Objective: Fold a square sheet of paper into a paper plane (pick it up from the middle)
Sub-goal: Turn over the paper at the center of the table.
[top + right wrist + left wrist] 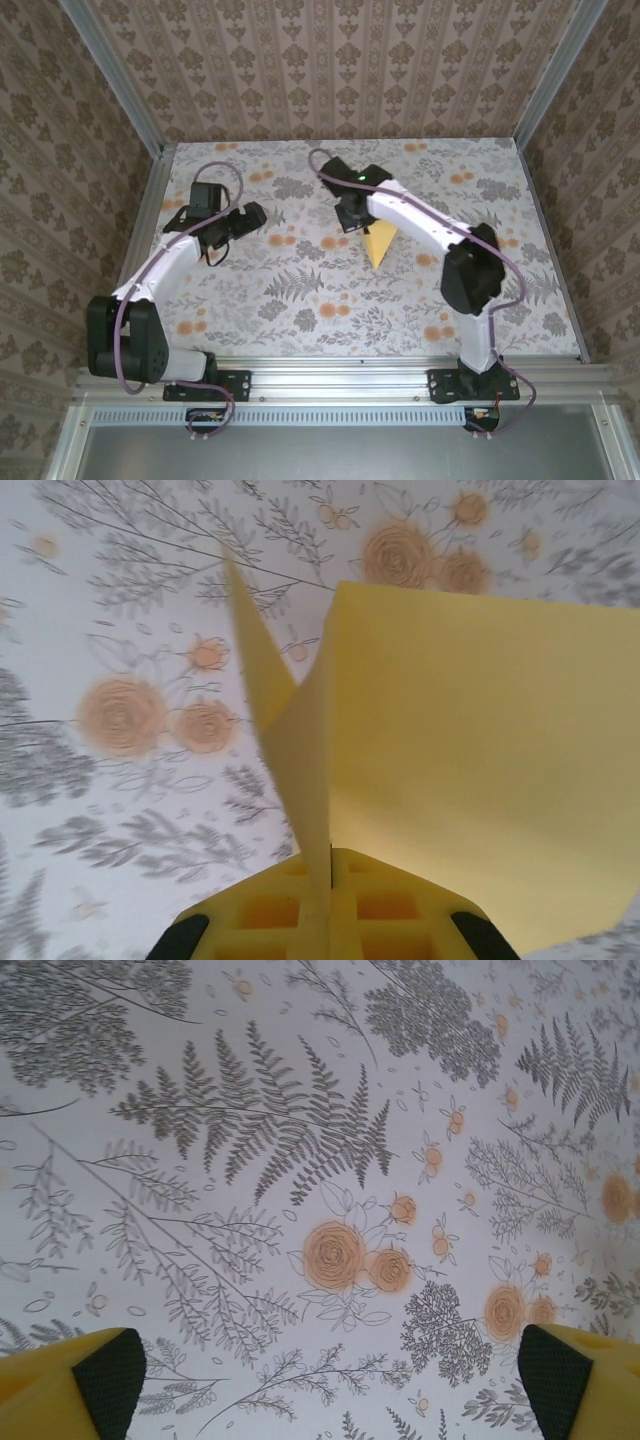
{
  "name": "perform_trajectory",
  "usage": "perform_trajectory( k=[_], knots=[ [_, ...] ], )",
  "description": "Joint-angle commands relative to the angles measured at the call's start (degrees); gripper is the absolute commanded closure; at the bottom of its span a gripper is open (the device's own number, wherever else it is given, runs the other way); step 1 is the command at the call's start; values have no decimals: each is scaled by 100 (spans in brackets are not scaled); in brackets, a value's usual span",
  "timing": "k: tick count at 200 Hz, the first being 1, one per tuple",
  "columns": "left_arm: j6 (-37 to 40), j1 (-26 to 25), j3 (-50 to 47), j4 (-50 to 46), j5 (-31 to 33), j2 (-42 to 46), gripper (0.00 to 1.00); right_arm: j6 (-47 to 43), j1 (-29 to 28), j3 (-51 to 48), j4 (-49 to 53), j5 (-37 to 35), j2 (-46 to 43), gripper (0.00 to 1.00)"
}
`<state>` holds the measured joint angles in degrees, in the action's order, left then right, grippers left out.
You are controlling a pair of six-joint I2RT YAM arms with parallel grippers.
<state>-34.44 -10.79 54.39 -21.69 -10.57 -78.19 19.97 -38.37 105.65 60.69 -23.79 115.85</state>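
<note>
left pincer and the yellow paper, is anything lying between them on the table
Nothing. In the top view the flowered table between the open left pincer and the folded yellow paper is bare.

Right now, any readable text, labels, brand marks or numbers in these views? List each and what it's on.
No text can be read anywhere.
yellow paper: blank, no print.
floral table cover: ferns and flowers only, no words.
patterned walls: ornament only.
right arm: no legible marking; its green light is a plain dot, not a character.
small dark parts on the near frame rail: too small to tell whether they carry print.
</note>
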Motion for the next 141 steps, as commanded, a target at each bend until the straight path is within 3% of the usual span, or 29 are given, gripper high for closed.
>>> perform_trajectory(
  k=[1, 16, 51, 112, 141],
  knots=[
    [5, 229, 88, -357, -68, 294, 0, -208, -404, 535, 1022, -1794, 803, 100],
    [-32, 358, 104, -472, -72, 412, 0, -136, -612, 926, 1267, -2260, 1305, 100],
    [-133, 674, 245, -922, -25, 759, 0, -76, -1047, 1418, 1444, -2498, 2048, 96],
    [-169, 990, 435, -1449, 100, 1374, 0, 313, -1548, 1490, 1388, -1878, 2624, 89],
    [-160, 1017, 414, -1529, 50, 1456, 0, 376, -1595, 1468, 1259, -1499, 2667, 80]
  ],
)
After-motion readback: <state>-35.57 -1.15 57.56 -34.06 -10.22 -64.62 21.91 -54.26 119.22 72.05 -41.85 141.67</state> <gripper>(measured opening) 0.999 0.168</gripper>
